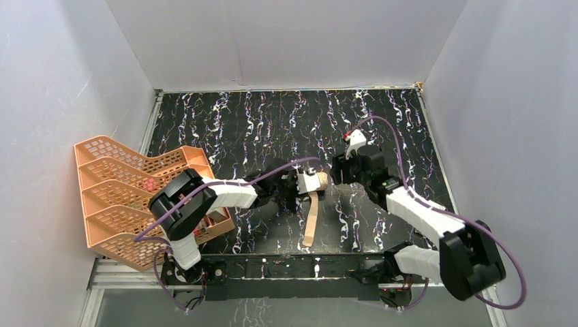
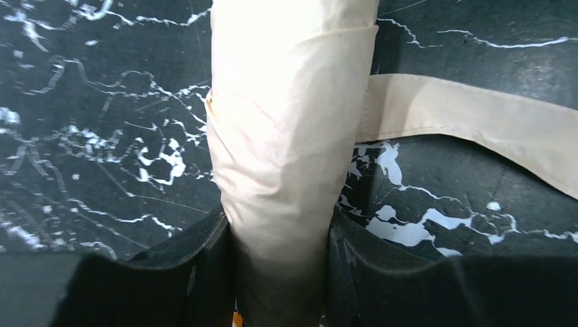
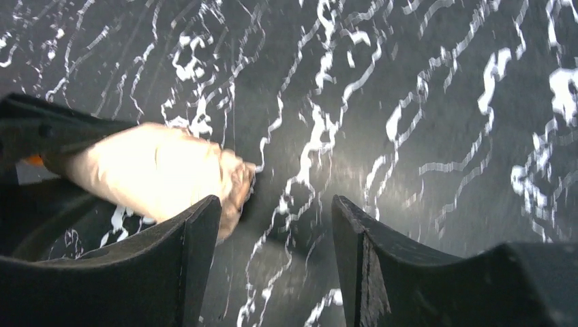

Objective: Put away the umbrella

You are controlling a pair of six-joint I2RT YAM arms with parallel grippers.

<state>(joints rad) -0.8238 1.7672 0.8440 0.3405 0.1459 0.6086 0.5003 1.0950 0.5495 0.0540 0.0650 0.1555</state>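
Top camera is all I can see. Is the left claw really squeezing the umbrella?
Observer: Yes. The left wrist view shows the left gripper with fingers pressed on both sides of the rolled tan umbrella.
Operator: Is that tan stick a strap?
Observer: Yes, a flat cloth strap, undone, lying on the table.
Operator: And the right claw?
Observer: The right gripper is open, nothing between its jaws; the umbrella's end sits beside them, not between.
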